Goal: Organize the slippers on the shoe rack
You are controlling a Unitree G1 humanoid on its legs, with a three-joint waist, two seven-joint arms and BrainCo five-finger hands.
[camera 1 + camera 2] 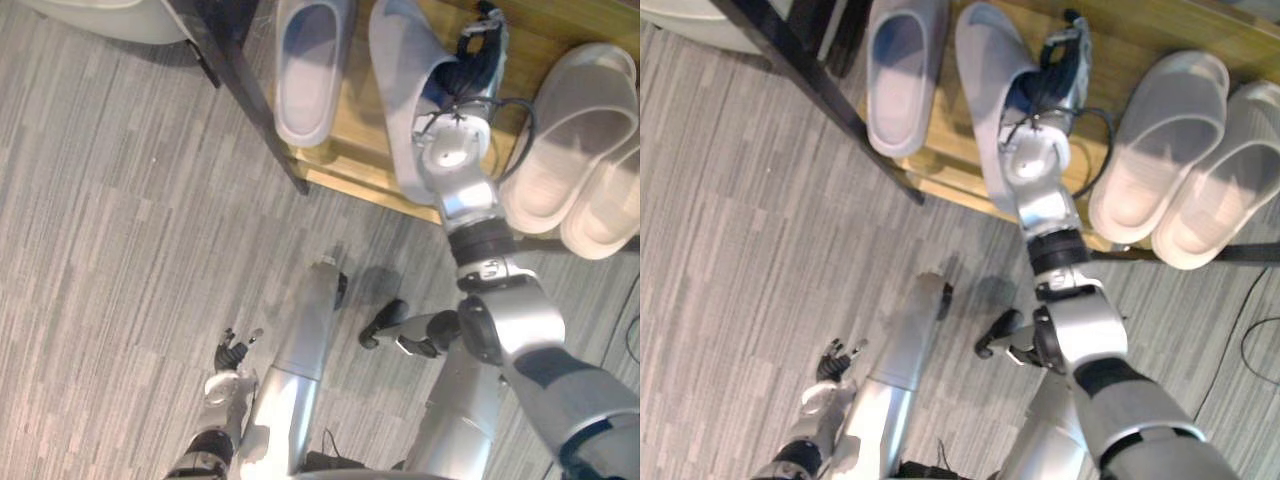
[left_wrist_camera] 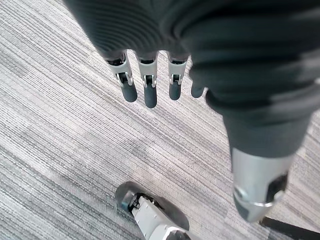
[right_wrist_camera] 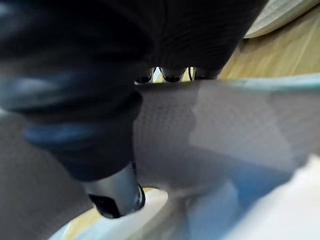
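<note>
A grey slipper (image 1: 400,90) lies tilted on the wooden shelf (image 1: 545,30) of the shoe rack, its heel hanging over the front edge. My right hand (image 1: 480,50) is opening on its upper. In the right wrist view the fingers (image 3: 172,76) hook over the grey strap (image 3: 225,130) and the thumb (image 3: 117,195) sits under it. Its grey mate (image 1: 310,70) rests flat on the shelf just to the left. My left hand (image 1: 232,355) hangs low over the carpet with straight fingers (image 2: 150,90) and holds nothing.
A pair of pale beige slippers (image 1: 575,130) lies on the shelf to the right, their heels past the front edge. A black rack leg (image 1: 250,90) slants down at the shelf's left end. A pale rounded object (image 1: 110,15) sits at the top left.
</note>
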